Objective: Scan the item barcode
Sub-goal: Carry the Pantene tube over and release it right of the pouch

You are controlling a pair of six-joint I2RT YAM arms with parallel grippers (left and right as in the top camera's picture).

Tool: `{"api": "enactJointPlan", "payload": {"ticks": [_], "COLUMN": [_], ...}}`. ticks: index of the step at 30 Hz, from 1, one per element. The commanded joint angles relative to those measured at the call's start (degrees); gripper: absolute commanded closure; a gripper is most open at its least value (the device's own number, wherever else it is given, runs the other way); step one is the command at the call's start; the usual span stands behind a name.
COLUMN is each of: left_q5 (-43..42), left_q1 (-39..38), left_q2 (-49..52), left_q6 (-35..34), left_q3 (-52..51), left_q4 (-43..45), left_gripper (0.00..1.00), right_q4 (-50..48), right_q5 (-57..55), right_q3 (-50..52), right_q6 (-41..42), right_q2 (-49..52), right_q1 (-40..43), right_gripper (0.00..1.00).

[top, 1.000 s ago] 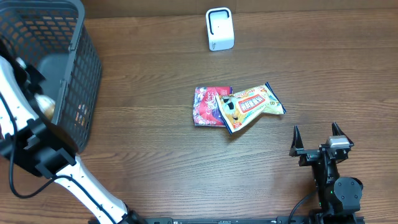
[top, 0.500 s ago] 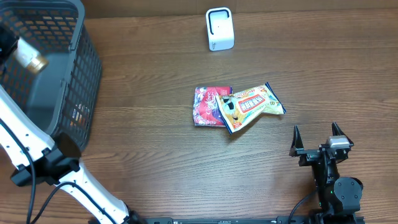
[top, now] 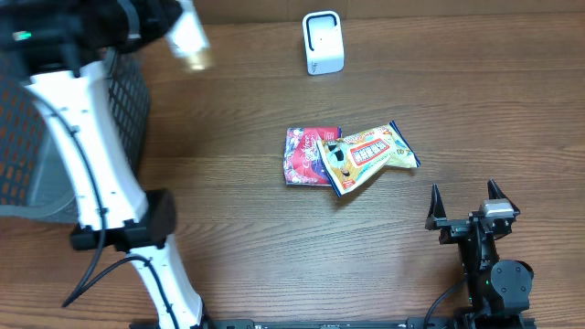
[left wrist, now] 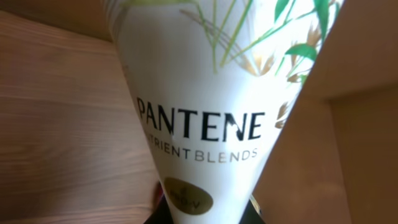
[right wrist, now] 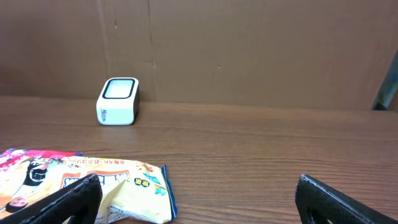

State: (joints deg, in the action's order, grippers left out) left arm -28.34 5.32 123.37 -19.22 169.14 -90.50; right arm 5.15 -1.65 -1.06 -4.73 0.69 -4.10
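At the back-left corner of the overhead view, the left gripper point(top: 163, 20) is raised well above the table point(top: 228, 238) and clamped tight on a white Pantene bottle point(top: 189, 41). The bottle looks blurred there, its gold end pointing toward the middle of the table. From the left wrist camera it fills nearly the whole picture – the label reads "PANTENE" with "BLENDS" beneath, green and gold leaf sprigs above, and a small gold sticker low down. Only dark slivers of the fingers show at either side of its lower end.

A dark mesh basket point(top: 132, 91) stands at the left edge, partly hidden behind the white arm. The white scanner point(top: 323, 43) sits at the back of the table, well apart from the bottle. Near the centre lie a red packet point(top: 304, 155) and a yellow snack packet point(top: 367, 157), the yellow one overlapping the red one's right side.

The right gripper point(top: 464, 196) rests at the front right, jaws spread wide and holding nothing – it faces the packets and the scanner.
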Motion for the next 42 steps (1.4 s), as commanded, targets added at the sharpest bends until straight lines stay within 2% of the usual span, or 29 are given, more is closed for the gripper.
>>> {"api": "enactJointPlan", "payload": {"ticks": [1,5,12,15,16,20,28,33,35,36,37,42], "left_q5": [-2.73,-0.17,13.70,14.14,14.19,14.19,14.40,15.61,17.81,18.91,20.98,24.04], "left_q1": [-9.77,-19.30,-33.14,-37.90,-40.48,-44.41,-48.35,-49.51,-49.62,-49.59,-49.59,-49.46], "left_q2": [-1.79,-1.77,-1.77,-1.77,-1.77,-1.77,-1.77,-1.77,-1.75,-1.75,-1.77,-1.77], "left_q6": [-0.09,0.55,0.46,0.22,-0.33,-3.30,-10.84,-12.55,-12.52,-12.52,-12.52,-12.22], "left_q3": [-0.50,-4.00,-16.72,-24.81,-30.32,-40.81,-57.55,-66.66,-68.78,-69.68,-70.49,-70.36], "left_q4": [0.59,0.85,5.22,11.23,16.13,26.27,43.78,55.23,58.07,59.12,59.76,60.76], "left_gripper": [0.96,0.96,0.96,0.96,0.96,0.96,0.96,0.95,0.89,0.80,0.65,0.42], "right_q4": [-0.35,-0.35,-0.33,-0.35,-0.35,-0.35,-0.35,-0.35,-0.35,-0.35,-0.35,-0.35], "right_q5": [0.24,0.24,0.24,0.24,0.24,0.24,0.24,0.24,0.24,0.24,0.24,0.24], "right_q3": [0.59,0.59,0.59,0.59,0.59,0.59,0.59,0.59,0.59,0.59,0.59,0.59], "right_q6": [0.24,0.24,0.24,0.24,0.24,0.24,0.24,0.24,0.24,0.24,0.24,0.24], "right_q2": [-0.52,-0.52,-0.52,-0.52,-0.52,-0.52,-0.52,-0.52,-0.52,-0.52,-0.52,-0.52], "right_q1": [0.26,0.26,0.26,0.26,0.26,0.26,0.26,0.26,0.26,0.26,0.26,0.26], "right_gripper": [0.00,0.00,0.00,0.00,0.00,0.00,0.00,0.00,0.00,0.00,0.00,0.00]}}
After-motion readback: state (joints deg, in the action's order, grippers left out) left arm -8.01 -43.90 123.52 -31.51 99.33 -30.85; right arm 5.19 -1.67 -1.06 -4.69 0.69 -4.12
